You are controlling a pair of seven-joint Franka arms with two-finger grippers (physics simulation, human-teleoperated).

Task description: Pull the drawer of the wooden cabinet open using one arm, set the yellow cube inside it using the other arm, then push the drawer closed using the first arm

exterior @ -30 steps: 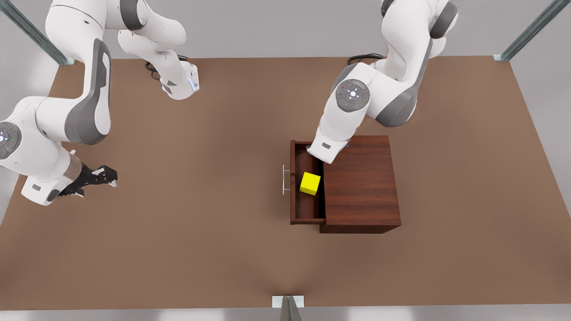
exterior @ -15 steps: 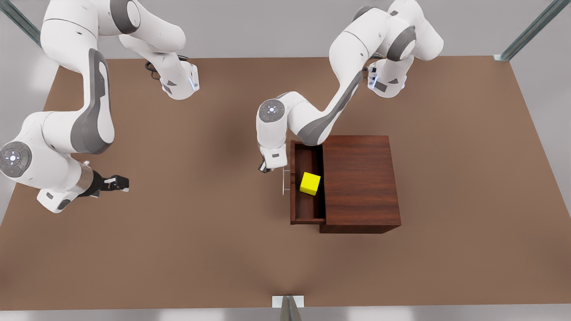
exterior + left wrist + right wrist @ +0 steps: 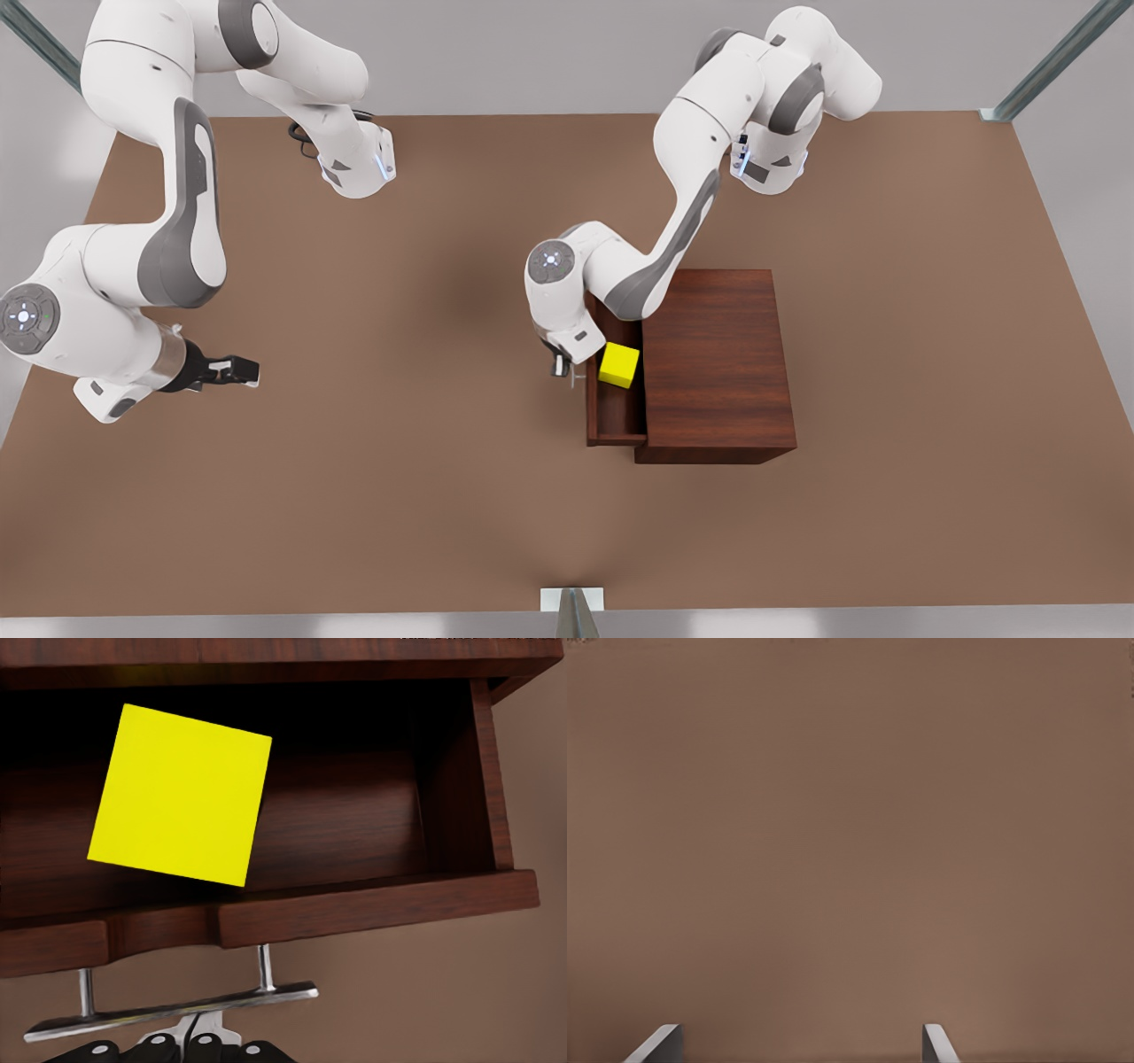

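The wooden cabinet [image 3: 718, 354] stands right of the table's middle in the front view. Its drawer [image 3: 611, 416] is partly open toward the front view's left. The yellow cube [image 3: 618, 365] lies inside the drawer [image 3: 372, 908], and the left wrist view shows the cube [image 3: 182, 793] tilted on the drawer floor. My left gripper [image 3: 560, 365] is shut, with its fingertips [image 3: 197, 1032] against the outer side of the silver bar handle [image 3: 168, 1005]. Far off at the front view's left, my right gripper [image 3: 244, 369] hovers open above bare table, its fingers [image 3: 660, 1043] holding nothing.
The brown table [image 3: 399, 496] stretches wide around the cabinet. Metal frame posts [image 3: 571, 611] stand at the table's edges and corners. Both arm bases [image 3: 359, 164] sit along the far edge.
My left gripper has swung from the drawer's far corner to the handle. The drawer has slid a little way into the cabinet. The right arm has barely moved.
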